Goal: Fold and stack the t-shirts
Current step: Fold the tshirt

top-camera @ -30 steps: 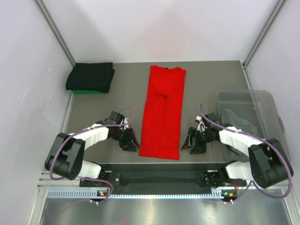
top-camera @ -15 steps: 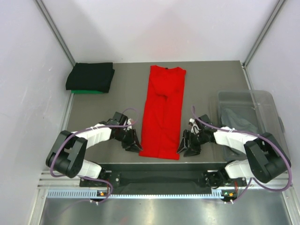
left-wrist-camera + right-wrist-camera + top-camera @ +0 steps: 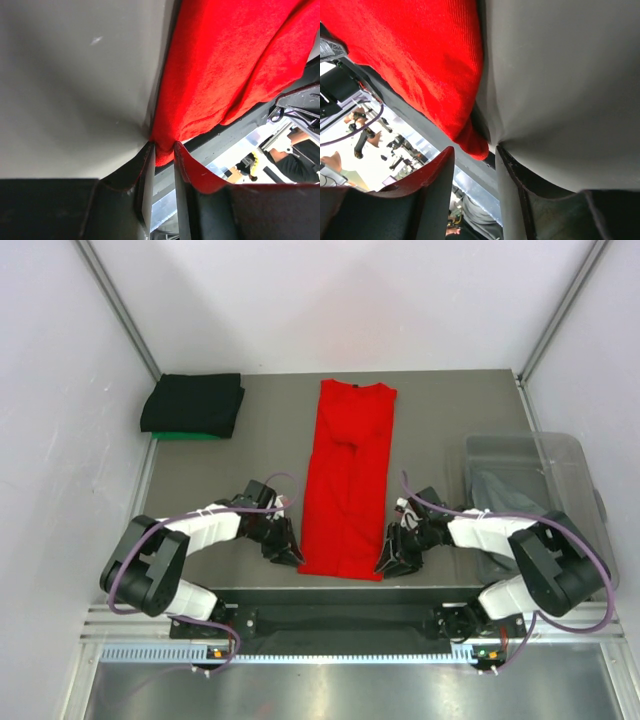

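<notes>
The bright red t-shirt (image 3: 348, 470) lies as a long narrow strip down the middle of the table, collar at the far end. My left gripper (image 3: 292, 554) is at its near left corner; in the left wrist view (image 3: 163, 149) the jaws are pinched on the red hem (image 3: 225, 65). My right gripper (image 3: 384, 562) is at the near right corner; in the right wrist view (image 3: 474, 152) the jaws stand apart around the red corner (image 3: 420, 55), one finger touching it. A folded black t-shirt (image 3: 193, 403) lies on a green one (image 3: 185, 437) at the far left.
A clear plastic bin (image 3: 575, 455) stands at the right edge with a grey t-shirt (image 3: 515, 495) inside. The table's near edge and a dark rail run just below both grippers. White walls close the left, right and back.
Both grippers have moved inward along the near edge to the red t-shirt's near corners. The left one now pinches the hem. The shirt has not shifted.
</notes>
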`<action>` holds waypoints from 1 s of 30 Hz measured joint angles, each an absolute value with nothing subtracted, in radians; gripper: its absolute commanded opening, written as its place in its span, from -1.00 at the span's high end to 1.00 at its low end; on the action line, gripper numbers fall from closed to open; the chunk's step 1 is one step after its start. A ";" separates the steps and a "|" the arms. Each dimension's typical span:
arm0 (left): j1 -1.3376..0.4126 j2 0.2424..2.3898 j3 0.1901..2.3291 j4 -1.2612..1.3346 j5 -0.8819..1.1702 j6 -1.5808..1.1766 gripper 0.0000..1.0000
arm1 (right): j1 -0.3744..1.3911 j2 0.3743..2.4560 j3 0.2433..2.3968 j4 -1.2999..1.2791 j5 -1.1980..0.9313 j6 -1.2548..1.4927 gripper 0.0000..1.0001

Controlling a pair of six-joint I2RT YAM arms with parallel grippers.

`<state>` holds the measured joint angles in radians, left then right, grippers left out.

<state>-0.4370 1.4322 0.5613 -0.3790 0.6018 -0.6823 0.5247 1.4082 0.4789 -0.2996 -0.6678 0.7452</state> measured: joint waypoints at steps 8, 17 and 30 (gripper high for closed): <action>-0.457 1.436 0.561 -0.360 0.614 -0.691 1.00 | 0.530 1.441 0.480 -0.253 -0.669 0.754 1.00; -0.455 1.404 0.628 -0.428 0.560 -0.613 1.00 | 0.510 1.393 0.509 -0.231 -0.691 0.739 1.00; -0.450 1.549 1.140 -0.455 0.433 -0.382 1.00 | 0.258 1.248 0.634 -0.212 -0.742 0.608 1.00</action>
